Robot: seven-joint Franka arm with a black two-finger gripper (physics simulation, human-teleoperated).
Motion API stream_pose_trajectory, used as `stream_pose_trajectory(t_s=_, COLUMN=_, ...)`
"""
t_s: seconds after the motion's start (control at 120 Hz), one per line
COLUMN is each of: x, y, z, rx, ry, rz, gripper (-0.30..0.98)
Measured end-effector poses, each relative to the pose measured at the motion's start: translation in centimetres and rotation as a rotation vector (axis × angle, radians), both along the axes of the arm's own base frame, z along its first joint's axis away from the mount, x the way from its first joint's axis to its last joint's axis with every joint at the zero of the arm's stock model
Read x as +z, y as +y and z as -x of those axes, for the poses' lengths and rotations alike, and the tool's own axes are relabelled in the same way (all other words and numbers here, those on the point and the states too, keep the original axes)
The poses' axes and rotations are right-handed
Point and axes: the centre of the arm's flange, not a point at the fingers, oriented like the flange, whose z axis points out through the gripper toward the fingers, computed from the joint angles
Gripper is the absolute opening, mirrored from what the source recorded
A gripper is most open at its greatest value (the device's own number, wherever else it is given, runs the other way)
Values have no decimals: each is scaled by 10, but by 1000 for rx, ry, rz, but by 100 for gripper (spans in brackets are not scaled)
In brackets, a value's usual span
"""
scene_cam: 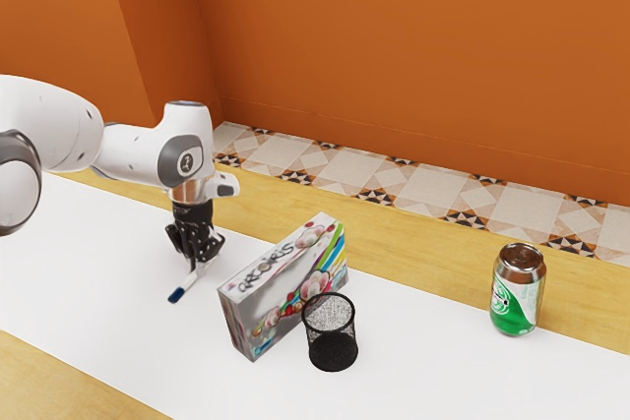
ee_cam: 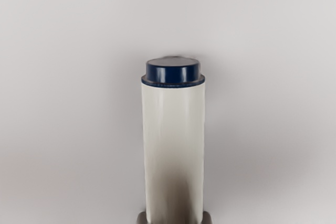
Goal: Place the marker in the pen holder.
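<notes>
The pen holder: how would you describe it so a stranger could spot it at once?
Find the white surface, then the colourful box standing on it. The pen holder is the round black cup right in front of that box. Its mesh walls and open top set it apart from the solid green-and-white can at the exterior view's right.

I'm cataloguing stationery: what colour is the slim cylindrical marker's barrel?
The barrel is white, best seen in the wrist view.
</notes>
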Motion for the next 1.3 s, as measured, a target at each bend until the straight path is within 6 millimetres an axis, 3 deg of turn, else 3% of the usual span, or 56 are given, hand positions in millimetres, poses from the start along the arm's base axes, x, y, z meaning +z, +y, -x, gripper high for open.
stream_pose_trajectory(t_s=0.058, x=2, y=0, z=0, rx=-3, ry=-3, rz=-3, gripper=-8)
stream_pose_trajectory(t_s=0.1, x=17, y=-4, z=-2, rx=-14, ry=-27, rz=-9, gripper=-9)
stream_pose_trajectory(t_s=0.183, x=67, y=-17, z=-3, rx=-60, ry=-106, rz=-41, gripper=-10)
stream_pose_trajectory(t_s=0.3, x=155, y=-45, z=14, rx=-180, ry=-287, rz=-133, gripper=-10)
stream_pose_trajectory(t_s=0.5, x=265, y=-131, z=91, rx=-431, ry=-678, rz=-273, gripper=-10)
stream_pose_trajectory(t_s=0.6, x=270, y=-152, z=109, rx=-483, ry=-850, rz=-266, gripper=-10)
stream_pose_trajectory(t_s=0.717, x=279, y=-205, z=120, rx=-549, ry=-1013, rz=-215, gripper=-10)
stream_pose_trajectory(t_s=0.808, x=271, y=-246, z=125, rx=-585, ry=-1069, rz=-152, gripper=-10)
stream_pose_trajectory(t_s=1.1, x=244, y=-293, z=130, rx=-551, ry=-1104, rz=-21, gripper=-10)
stream_pose_trajectory(t_s=1.3, x=224, y=-326, z=157, rx=-542, ry=-1066, rz=19, gripper=-10)
